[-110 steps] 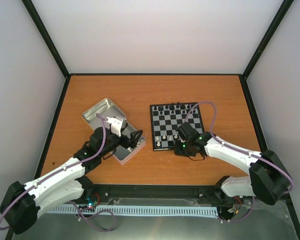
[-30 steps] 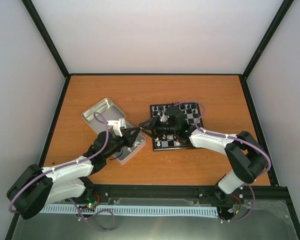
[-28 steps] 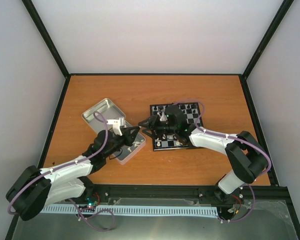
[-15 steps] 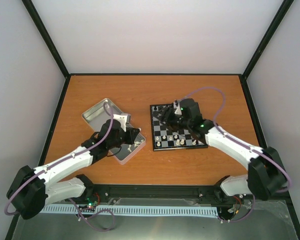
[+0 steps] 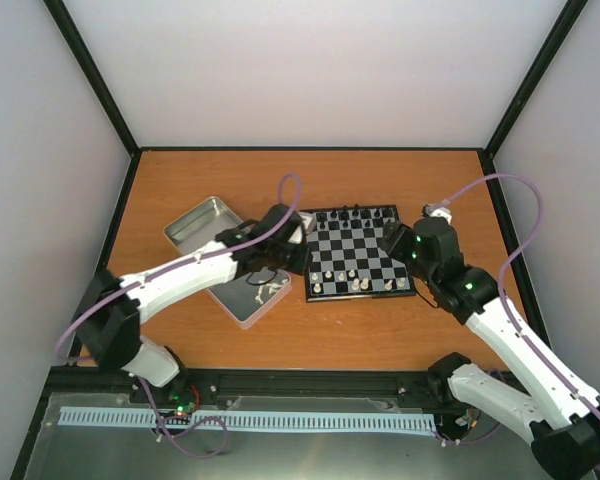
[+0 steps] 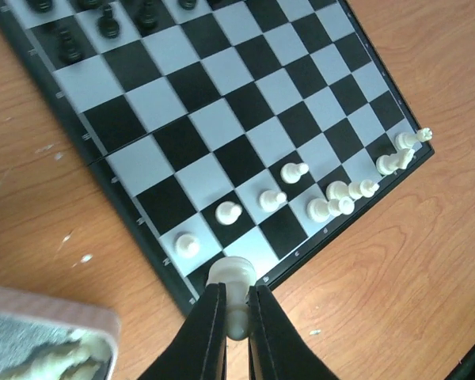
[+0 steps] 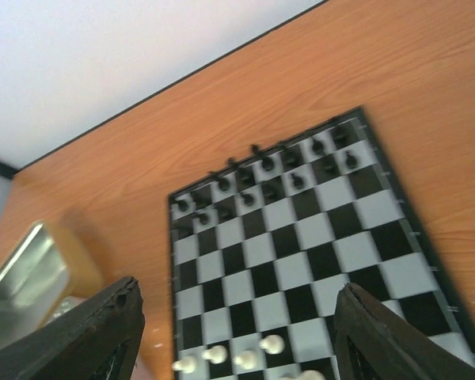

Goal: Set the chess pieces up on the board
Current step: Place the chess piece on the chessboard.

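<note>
The left end effector (image 6: 236, 305) has its two fingers closed narrow on a white piece (image 6: 231, 273), whose round head shows just above the fingertips at the bottom centre of the left wrist view. This piece is over the corner of the board (image 6: 222, 119) that lies lowest in the frame; I cannot tell if it touches the square. Just beyond it, other white pieces (image 6: 271, 198) stand in a line that runs toward the right edge of the frame, and the last ones there are close together, some of them leaning. The black pieces (image 6: 103, 20) are in the upper left of the same view, and a corner of the tin (image 6: 47, 348) is in the lower left. The right end effector (image 7: 237, 289) is wide apart and holds nothing; the board is seen between its fingers. In the top view it hangs at the right edge of the board, the left one is at the board's left edge, and the tin lies on the surface (image 5: 280, 180) to the left of the board.
</note>
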